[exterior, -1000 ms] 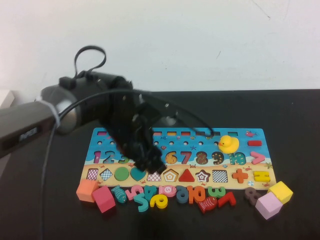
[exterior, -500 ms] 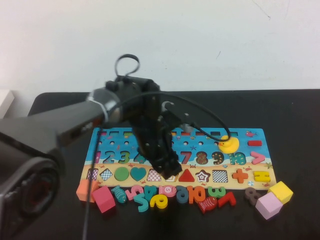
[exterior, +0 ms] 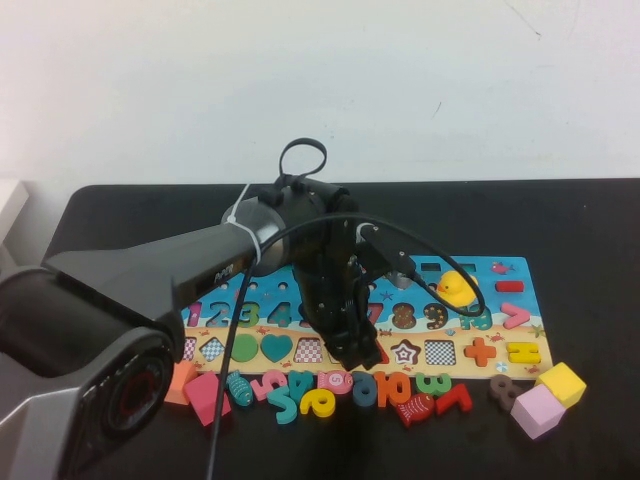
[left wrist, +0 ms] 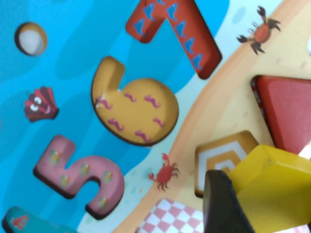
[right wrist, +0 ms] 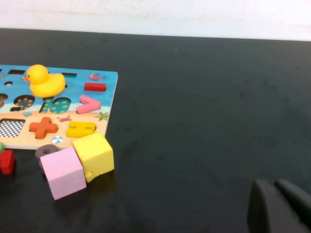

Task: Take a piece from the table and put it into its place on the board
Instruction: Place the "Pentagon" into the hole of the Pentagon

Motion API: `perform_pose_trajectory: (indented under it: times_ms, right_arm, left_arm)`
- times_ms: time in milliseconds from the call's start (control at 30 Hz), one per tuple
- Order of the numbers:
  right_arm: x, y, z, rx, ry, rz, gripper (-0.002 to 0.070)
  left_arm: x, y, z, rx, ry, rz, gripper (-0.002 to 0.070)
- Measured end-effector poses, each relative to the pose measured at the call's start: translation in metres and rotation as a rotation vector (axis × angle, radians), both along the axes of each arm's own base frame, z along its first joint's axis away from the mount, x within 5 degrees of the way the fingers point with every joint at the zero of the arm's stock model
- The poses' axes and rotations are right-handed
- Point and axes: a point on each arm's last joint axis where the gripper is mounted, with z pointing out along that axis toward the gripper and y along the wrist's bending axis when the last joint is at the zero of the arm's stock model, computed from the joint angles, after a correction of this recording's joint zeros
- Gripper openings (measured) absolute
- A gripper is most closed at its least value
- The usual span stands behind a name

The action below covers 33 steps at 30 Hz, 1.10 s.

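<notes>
One piece clamped in left gripper over board; right gripper closed, parked.

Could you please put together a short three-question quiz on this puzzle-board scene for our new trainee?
1. True or false: the left gripper holds the small flat yellow pentagon-shaped wooden piece just over the pentagon slot of the rectangular wooden puzzle board.
2. Which filled shape borders that slot? A) red triangle B) green circle C) orange plus
3. Fill in: the right gripper is parked over the bare black ____, apart from the board.

Key: 1 true; 2 A; 3 table.
</notes>
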Motion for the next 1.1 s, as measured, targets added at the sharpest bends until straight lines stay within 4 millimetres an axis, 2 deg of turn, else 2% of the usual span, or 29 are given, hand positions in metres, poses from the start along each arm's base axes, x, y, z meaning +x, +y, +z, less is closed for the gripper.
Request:
perform_pose_trajectory:
  times_ms: [233, 767, 833, 1000, 1100]
  right_arm:
    - [0.0, 0.0, 0.0, 0.0, 0.0, 0.0, 0.0019]
    - [0.0, 0.0, 0.0, 0.0, 0.0, 0.0, 0.0019]
    - [0.0, 0.0, 0.0, 0.0, 0.0, 0.0, 0.0019]
    - [0.0, 0.0, 0.0, 0.0, 0.0, 0.0, 0.0019]
    - [0.0, 0.0, 0.0, 0.0, 0.0, 0.0, 0.0019]
  left_arm:
    - [0.0047, -0.0018, -0.0039, 0.0, -0.022, -0.001, 0.031]
    - [0.0074, 0.0011, -0.0078, 0.054, -0.063, -0.128, 0.031]
    - [0.0074, 0.0011, -0.0078, 0.054, -0.064, -0.129, 0.0323]
    - [0.0075, 0.001, -0.0084, 0.054, -0.064, -0.129, 0.041]
    - [0.0075, 0.0009, -0.0084, 0.052, -0.063, -0.128, 0.0428]
